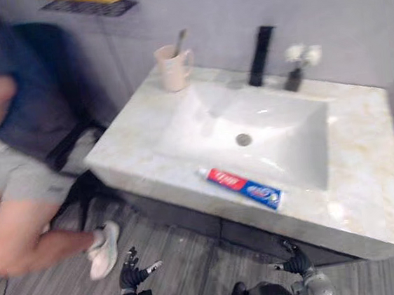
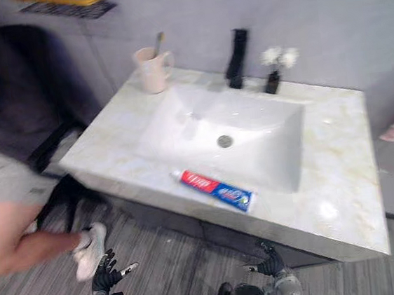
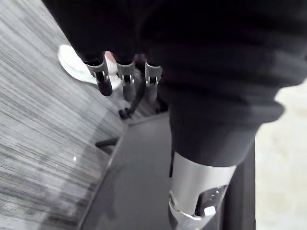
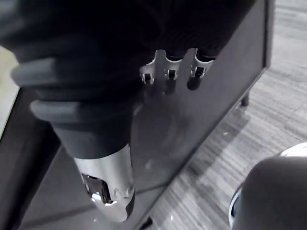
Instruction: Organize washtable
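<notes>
Below washtable (image 1: pixel 368 161): left hand (image 1: pixel 130 273), right hand (image 1: pixel 296 262) fingers released; person (image 1: pixel 19 131) blurred, cropped.

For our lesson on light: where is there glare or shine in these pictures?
Left eye view: bright glare spot on the counter, front right; softer highlights in the basin. Right wrist view: faint sheen on the dark cabinet panel.
</notes>
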Controlling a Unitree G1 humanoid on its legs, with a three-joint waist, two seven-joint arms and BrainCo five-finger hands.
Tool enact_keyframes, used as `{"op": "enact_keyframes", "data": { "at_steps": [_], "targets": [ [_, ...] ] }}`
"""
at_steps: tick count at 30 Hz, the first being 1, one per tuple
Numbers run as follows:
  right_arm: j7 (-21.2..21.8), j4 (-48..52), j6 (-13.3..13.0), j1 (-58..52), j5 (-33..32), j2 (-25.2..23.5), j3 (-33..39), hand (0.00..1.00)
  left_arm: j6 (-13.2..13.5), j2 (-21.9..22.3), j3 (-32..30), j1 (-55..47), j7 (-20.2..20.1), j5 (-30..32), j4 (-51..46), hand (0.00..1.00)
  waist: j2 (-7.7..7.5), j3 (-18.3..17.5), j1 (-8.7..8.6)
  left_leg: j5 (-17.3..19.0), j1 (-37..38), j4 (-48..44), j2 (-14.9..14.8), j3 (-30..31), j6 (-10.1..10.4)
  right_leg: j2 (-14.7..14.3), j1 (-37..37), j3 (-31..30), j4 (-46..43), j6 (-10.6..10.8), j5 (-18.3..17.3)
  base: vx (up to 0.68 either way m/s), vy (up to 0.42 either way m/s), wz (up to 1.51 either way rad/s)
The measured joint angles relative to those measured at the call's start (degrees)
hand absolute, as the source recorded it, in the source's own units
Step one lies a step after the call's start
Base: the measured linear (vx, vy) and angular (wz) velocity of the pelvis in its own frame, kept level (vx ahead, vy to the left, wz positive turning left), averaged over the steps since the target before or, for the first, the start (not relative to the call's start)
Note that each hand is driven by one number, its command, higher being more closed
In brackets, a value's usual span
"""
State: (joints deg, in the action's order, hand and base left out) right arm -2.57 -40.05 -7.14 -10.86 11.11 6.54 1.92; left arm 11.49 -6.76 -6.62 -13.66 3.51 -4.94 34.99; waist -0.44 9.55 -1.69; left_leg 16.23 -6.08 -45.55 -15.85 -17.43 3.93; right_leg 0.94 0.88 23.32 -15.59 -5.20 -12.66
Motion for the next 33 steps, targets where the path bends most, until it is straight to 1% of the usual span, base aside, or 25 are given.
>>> {"op": "enact_keyframes", "data": {
  "at_steps": [1,2,3,4,5,6,7,8,9,10,16,20,23,25,28,30,33],
  "targets": [
    [-0.08,-0.73,0.00,0.20,-0.01,0.12,0.62,0.00,0.01,0.21,0.20,0.04,-0.13,0.00,0.05,0.00,-0.30,0.19,0.27,0.04,-0.29,4.16,1.58,2.13,0.09,-0.02,-0.62,-2.40,0.38,0.30,0.23,0.26,0.028,-1.63],
    [-0.27,-1.96,0.02,0.60,-0.02,0.49,1.48,0.00,0.05,0.56,0.23,0.42,-0.25,0.01,0.04,0.00,-0.38,0.24,0.47,-0.05,-0.62,11.13,4.07,5.70,0.41,-0.17,-1.29,-5.71,1.09,0.83,0.55,0.25,0.086,-1.66],
    [-0.52,-2.68,0.00,0.60,-0.04,0.90,2.76,0.00,0.07,1.08,0.19,0.87,-0.26,0.00,0.14,0.00,-0.17,0.16,0.52,-0.69,-0.88,18.73,6.23,11.21,1.47,-0.71,-1.80,-9.06,2.16,1.81,1.25,0.25,0.108,-1.62],
    [-0.93,-3.28,-0.01,0.74,-0.05,1.31,3.34,0.00,0.13,1.31,0.16,1.25,-0.22,0.00,0.25,0.00,0.88,-0.22,0.68,-1.67,-1.02,23.43,6.97,14.42,2.82,-1.24,-2.03,-11.18,2.94,2.57,1.77,0.26,0.154,-1.60],
    [-1.09,-3.99,-0.01,1.02,-0.06,2.37,4.43,0.00,-1.11,1.97,-0.74,1.21,0.61,-0.04,2.31,0.00,2.18,-0.02,0.70,-4.53,-1.00,28.89,6.75,17.00,4.23,-2.56,-2.61,-14.06,4.24,3.70,2.51,0.21,0.150,-1.29],
    [-1.08,-4.08,-0.01,0.93,-0.05,2.98,4.86,0.00,-0.88,2.24,-0.90,0.74,0.83,-0.05,3.21,0.00,3.25,-0.01,0.63,-8.14,-1.06,30.82,6.32,17.75,3.95,-3.28,-3.17,-15.56,4.99,4.17,2.77,0.30,0.265,-1.40],
    [-1.25,-4.40,0.20,-0.04,-0.10,2.81,6.30,0.00,0.02,2.10,-2.53,-1.78,1.51,-0.01,3.29,0.00,3.71,-0.69,0.87,-10.18,0.54,31.64,6.68,15.97,3.55,-2.82,-4.84,-18.73,7.09,5.84,3.82,0.24,0.223,-0.88],
    [-1.18,-4.43,0.24,-0.71,-0.16,2.75,6.69,0.00,-0.02,1.33,-2.64,-2.11,1.52,0.01,3.35,0.00,3.03,-0.88,0.84,-10.43,2.13,33.60,7.15,15.21,3.18,-1.89,-5.26,-19.12,7.69,6.06,3.81,0.24,0.204,-0.64],
    [-1.13,-4.52,0.32,-1.03,-0.29,2.62,6.74,0.00,-0.13,0.35,-2.62,-2.11,1.54,0.00,3.75,0.00,2.24,-1.04,0.78,-11.30,3.76,35.81,8.14,14.13,2.30,-0.87,-5.44,-19.61,8.16,6.25,3.79,0.09,0.060,-0.14],
    [-1.09,-8.13,0.85,1.43,-2.07,0.75,8.83,0.00,-0.05,-0.76,-0.31,-2.11,0.28,1.00,8.32,0.00,0.19,-1.96,0.96,-18.86,12.89,51.46,14.82,13.81,-1.96,4.29,-9.35,-20.15,12.81,10.57,5.14,0.05,0.024,-0.06],
    [-1.09,-8.13,0.85,1.38,-2.25,0.74,8.85,0.00,-0.06,-0.73,-0.28,-2.09,0.29,1.01,8.33,0.00,0.18,-1.96,0.95,-18.86,12.99,51.45,14.82,13.83,-1.96,4.29,-9.50,-20.09,12.83,10.57,5.14,0.00,0.000,0.00],
    [-1.15,-8.94,0.84,1.41,-6.47,0.57,9.54,0.00,-0.15,-0.24,0.69,-1.82,0.40,1.06,8.76,0.00,0.11,-1.81,0.98,-18.87,13.71,51.45,14.84,13.99,-1.96,4.32,-10.34,-19.46,12.89,10.59,5.17,0.00,-0.003,0.02],
    [-1.49,-9.43,0.83,1.47,-9.53,-0.06,11.30,0.00,-1.05,-0.05,2.71,-0.87,0.49,1.10,10.65,0.00,-0.20,-1.45,1.03,-18.87,15.01,51.46,14.91,14.71,-1.94,4.41,-12.34,-18.36,13.65,10.60,5.18,-0.04,-0.022,0.15],
    [-2.59,-10.46,0.77,1.63,-11.62,-0.36,12.11,0.00,-1.27,0.46,2.76,0.01,0.57,1.10,11.61,0.00,-0.36,-1.37,0.98,-18.90,14.89,51.46,14.98,16.07,-1.92,4.82,-12.95,-16.72,13.84,10.63,5.17,-0.07,-0.018,0.28],
    [-2.82,-10.72,0.77,1.64,-13.46,-0.59,13.73,0.00,-1.80,0.60,2.57,0.94,1.34,1.08,13.10,0.00,-0.42,-1.15,1.05,-19.17,14.60,51.46,15.32,18.18,-1.61,5.05,-13.72,-14.56,14.23,10.75,5.10,-0.05,-0.016,0.36],
    [-3.53,-10.72,0.78,1.64,-13.91,-0.51,14.66,0.00,-1.80,0.53,1.17,0.81,1.75,1.06,13.12,0.00,-0.43,-1.15,1.22,-19.37,14.15,51.45,15.63,19.28,-1.49,5.21,-14.14,-13.07,14.57,10.85,5.02,-0.03,-0.029,0.40],
    [-3.77,-10.73,0.84,1.40,-13.90,-0.47,16.40,0.00,-2.01,-0.66,-5.50,0.19,1.91,1.00,14.10,0.00,-0.54,-0.86,1.71,-19.55,13.65,51.42,15.85,20.61,-1.52,5.27,-14.52,-11.78,15.12,10.87,5.02,0.00,-0.025,0.22]
  ]
}}
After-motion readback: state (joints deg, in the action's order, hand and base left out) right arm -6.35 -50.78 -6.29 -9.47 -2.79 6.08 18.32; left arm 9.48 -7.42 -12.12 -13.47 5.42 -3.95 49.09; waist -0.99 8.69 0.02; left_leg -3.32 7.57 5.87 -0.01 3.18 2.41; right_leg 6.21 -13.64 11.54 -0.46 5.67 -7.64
